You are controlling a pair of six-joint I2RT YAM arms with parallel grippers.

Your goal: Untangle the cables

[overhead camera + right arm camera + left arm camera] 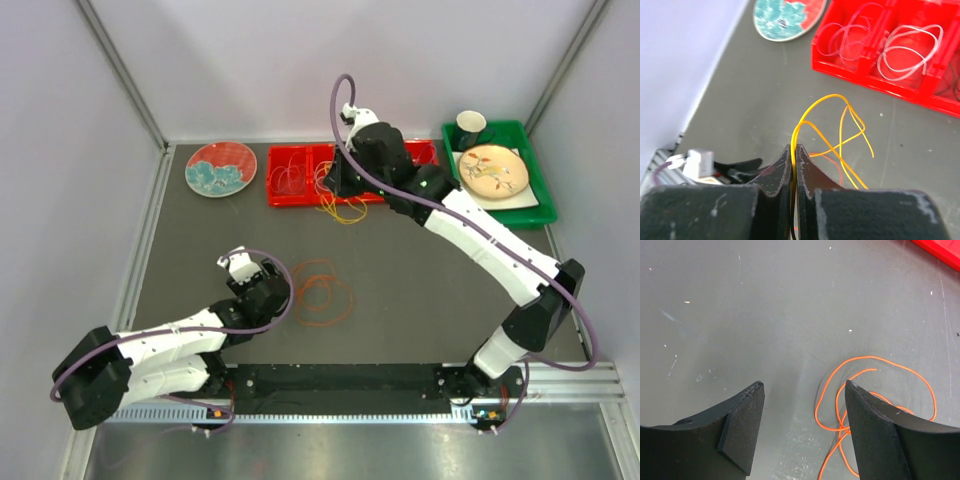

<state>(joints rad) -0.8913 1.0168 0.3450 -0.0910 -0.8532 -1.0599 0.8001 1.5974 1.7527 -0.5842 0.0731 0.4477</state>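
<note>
The left arm (175,337) and right arm (480,236) have white shells between black joints, each trailed by a mauve hose (333,110). The left tool (802,385) has matte black wedge-shaped fingers; the right tool (794,148) shows pale scuffs.

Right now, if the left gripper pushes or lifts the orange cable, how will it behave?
Orange cable lies in loose, uneven loops, so probably floppy: a push would likely bunch it rather than slide it whole. Hair-thin, so likely very light; lifted, it would probably dangle.
</note>
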